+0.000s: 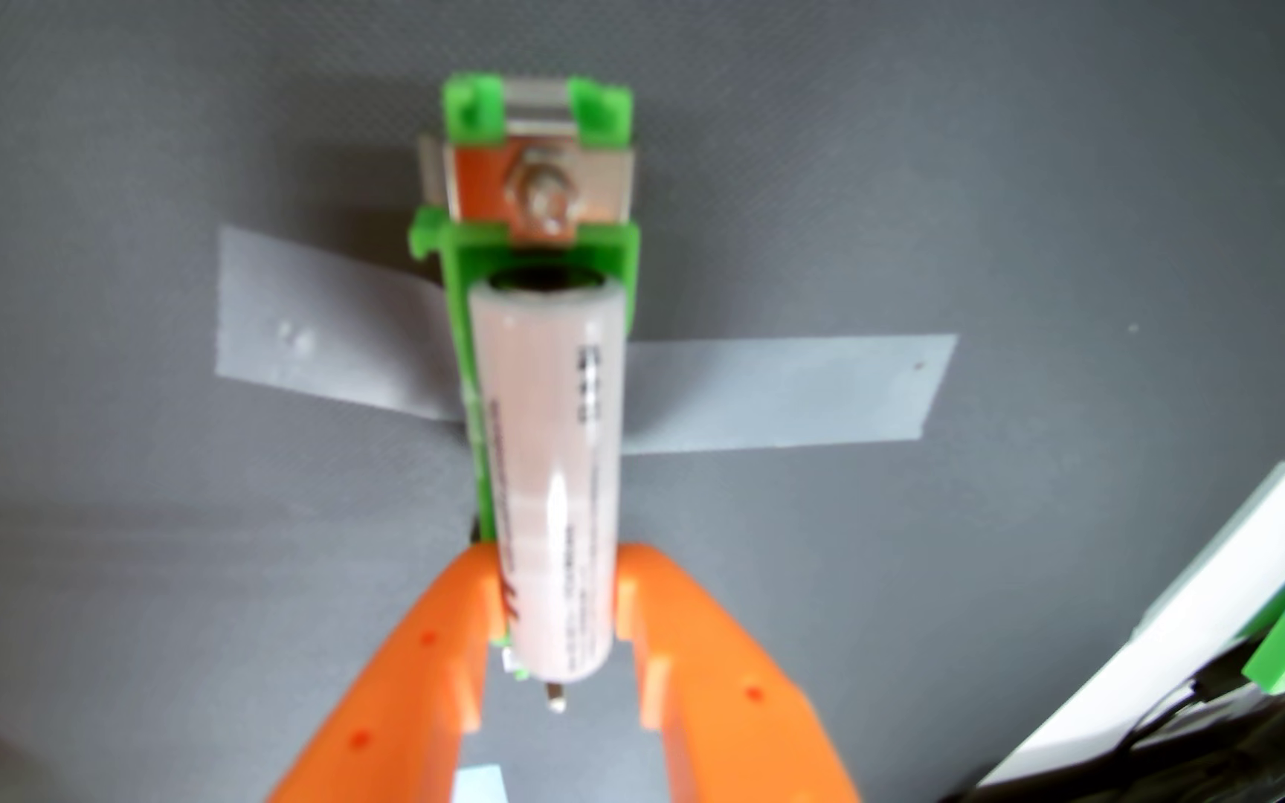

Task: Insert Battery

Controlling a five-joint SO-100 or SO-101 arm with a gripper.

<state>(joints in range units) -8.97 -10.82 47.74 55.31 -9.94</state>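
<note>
A pale battery [550, 479] lies along a green holder [462, 324] taped to a grey mat [1010, 193]. The orange gripper [556, 598] flanks its near end, fingers [670, 610] closed against its sides

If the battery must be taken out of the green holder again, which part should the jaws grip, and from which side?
Probably grip the battery across its round body near the lower end, coming from above. In the wrist view the holder walls flank its upper part, and metal contacts sit at both ends, so only the sides near the gripper look free.
</note>
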